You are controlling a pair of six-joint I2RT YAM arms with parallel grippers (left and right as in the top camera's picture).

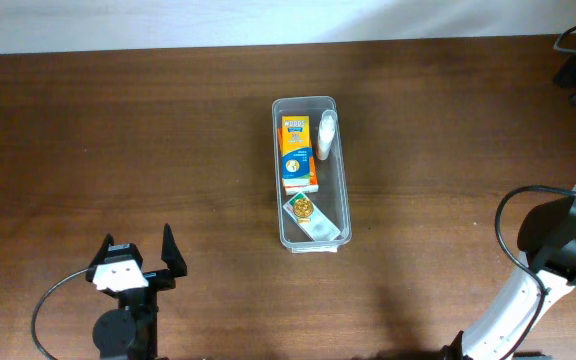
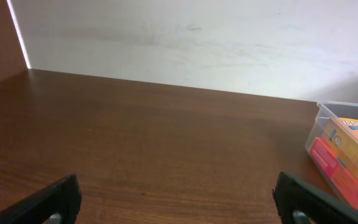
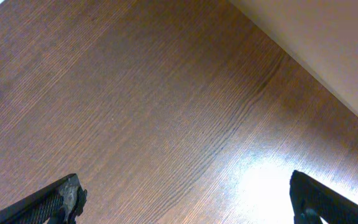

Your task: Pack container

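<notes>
Left end effector [image 1: 136, 254], seen from overhead, is held well up near the front edge of the surface [image 1: 118, 120], its fingers spread and holding nothing, well apart from the container [image 1: 348, 190]. The container stands mid-surface and holds an orange box [image 1: 298, 155], a white tube [image 1: 327, 135] and a flat packet [image 1: 308, 212]. From the left wrist, the spread fingers frame bare wood, with the container at the far right. From the right wrist, the right end effector [image 3: 185, 196] is also spread and empty over bare surface, with no container in sight. The clear bin looks light, with thin, slick walls that may flex. The raised rim on a long side seems the best hold, since the loose contents could slide if it tilts.
</notes>
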